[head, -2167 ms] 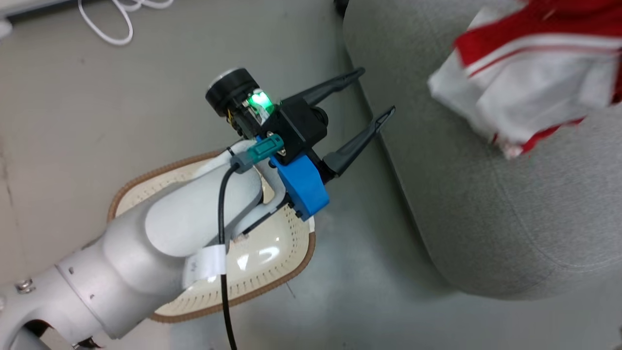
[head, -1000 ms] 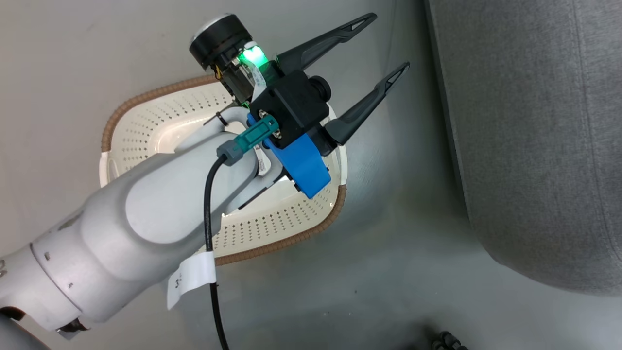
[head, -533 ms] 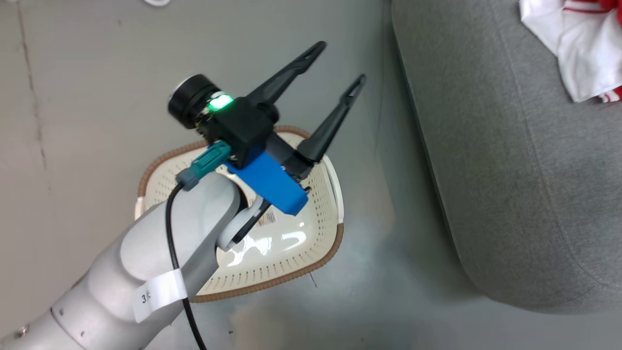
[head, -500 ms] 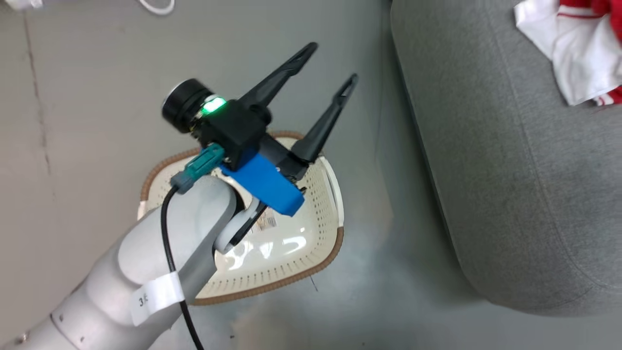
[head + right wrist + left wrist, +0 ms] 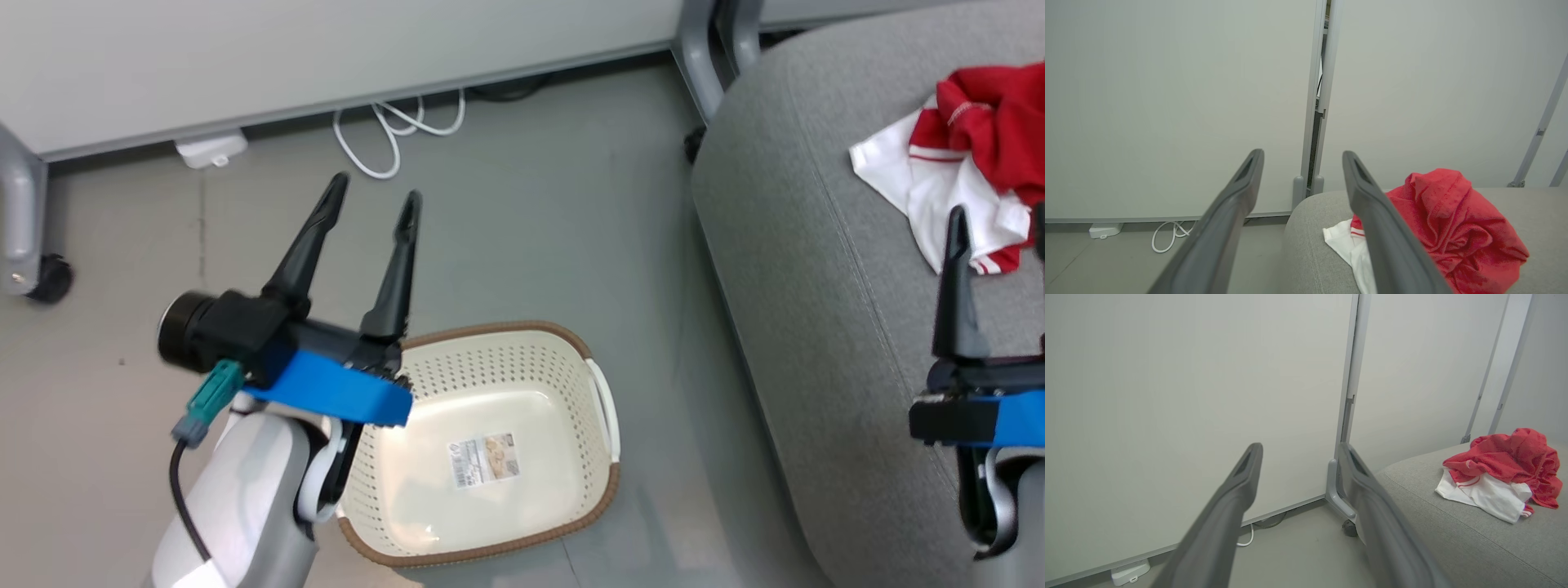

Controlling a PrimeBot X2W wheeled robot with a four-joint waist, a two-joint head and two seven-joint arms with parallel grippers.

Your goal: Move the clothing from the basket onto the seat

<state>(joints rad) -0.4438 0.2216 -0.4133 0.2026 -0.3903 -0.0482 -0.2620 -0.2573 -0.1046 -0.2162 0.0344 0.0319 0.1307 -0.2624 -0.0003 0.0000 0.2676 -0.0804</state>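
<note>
Two pairs of fingers show in your head view, both released and grasping nothing. Your left fingers (image 5: 306, 245) point up the view above the floor (image 5: 531, 229), spread apart, with their blue mount overlapping the left rim of the basket (image 5: 490, 328). That basket stands upright on the floor, and a label (image 5: 485, 460) lies on its bare bottom. Beside it, to the right, rises the seat (image 5: 816, 286). On the seat's far part lies the clothing (image 5: 980, 139), crumpled, red folds heaped over a white panel, well apart from the basket. One of your right fingers (image 5: 953, 286) stands in front of the clothing's white edge; you cannot tell there whether it touches.

Left wrist view: the left fingers (image 5: 1229, 514) gape before a pale wall panel (image 5: 1167, 396), the clothing (image 5: 1502, 473) resting on the seat (image 5: 1453, 531) at right.

Right wrist view: the right fingers (image 5: 1224, 228) gape likewise, one crossing in front of the clothing (image 5: 1445, 220) on the seat (image 5: 1310, 245). A white cable (image 5: 1171, 237) lies on the floor by the wall.
</note>
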